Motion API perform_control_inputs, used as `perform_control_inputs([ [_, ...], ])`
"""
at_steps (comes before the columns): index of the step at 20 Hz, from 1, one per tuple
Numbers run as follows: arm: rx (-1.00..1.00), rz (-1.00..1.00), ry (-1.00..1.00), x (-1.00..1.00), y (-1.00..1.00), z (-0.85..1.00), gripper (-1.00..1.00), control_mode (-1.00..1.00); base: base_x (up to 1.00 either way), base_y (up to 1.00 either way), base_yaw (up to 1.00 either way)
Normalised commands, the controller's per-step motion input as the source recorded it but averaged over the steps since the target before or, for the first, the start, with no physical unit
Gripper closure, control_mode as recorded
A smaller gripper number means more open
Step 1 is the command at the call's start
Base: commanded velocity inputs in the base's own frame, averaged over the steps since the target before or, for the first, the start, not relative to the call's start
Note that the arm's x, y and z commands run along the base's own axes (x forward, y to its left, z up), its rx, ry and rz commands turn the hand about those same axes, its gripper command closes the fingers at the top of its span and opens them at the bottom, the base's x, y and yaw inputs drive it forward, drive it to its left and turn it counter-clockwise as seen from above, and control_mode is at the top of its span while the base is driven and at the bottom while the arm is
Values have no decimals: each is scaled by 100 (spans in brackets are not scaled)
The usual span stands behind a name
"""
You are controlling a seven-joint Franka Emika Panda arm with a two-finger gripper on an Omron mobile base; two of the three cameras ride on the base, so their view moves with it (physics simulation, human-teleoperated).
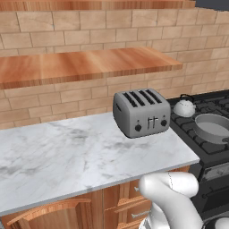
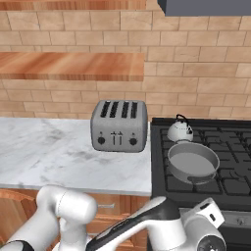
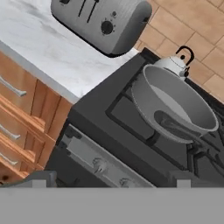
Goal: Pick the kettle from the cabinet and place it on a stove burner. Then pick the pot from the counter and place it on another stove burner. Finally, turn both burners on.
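Observation:
The silver kettle (image 1: 184, 107) (image 2: 180, 131) (image 3: 175, 64) stands on the back left burner of the black stove (image 1: 197, 141) (image 2: 235, 188) (image 3: 98, 109). Right in front of it, the grey pot (image 1: 214, 127) (image 2: 192, 162) (image 3: 175, 105) sits on the front left burner. My gripper (image 3: 111, 183) hangs low before the stove's front panel, open, its tips far apart with nothing between them. Two small knobs (image 3: 99, 165) on that panel lie just ahead of the tips. The wooden cabinet shelf (image 1: 85, 65) (image 2: 73, 66) is bare.
A grey four-slot toaster (image 1: 141, 112) (image 2: 119, 126) (image 3: 100, 19) stands on the marble counter (image 1: 67, 152) (image 2: 39, 152) (image 3: 43, 43) beside the stove. Wooden drawer fronts with bar handles (image 3: 17, 100) run below the counter, left of the gripper.

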Motion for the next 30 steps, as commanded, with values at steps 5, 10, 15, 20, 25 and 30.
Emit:
perform_control_inputs([
  [5, 17, -11, -1, 3, -3, -24, -100, -100, 0, 0, 0],
  [10, 21, -10, -6, 0, 0, -35, -100, -100, 0, 0, 0],
  [15, 19, -7, -7, 0, 0, -26, -100, -100, 0, 0, 0],
  [20, 14, -5, -15, 10, 0, -23, -100, -100, 0, 0, 0],
  [25, 10, -5, -12, 9, -1, -17, -100, -100, 0, 0, 0],
  [30, 2, -1, -3, 16, -1, -17, -100, -100, 0, 0, 0],
])
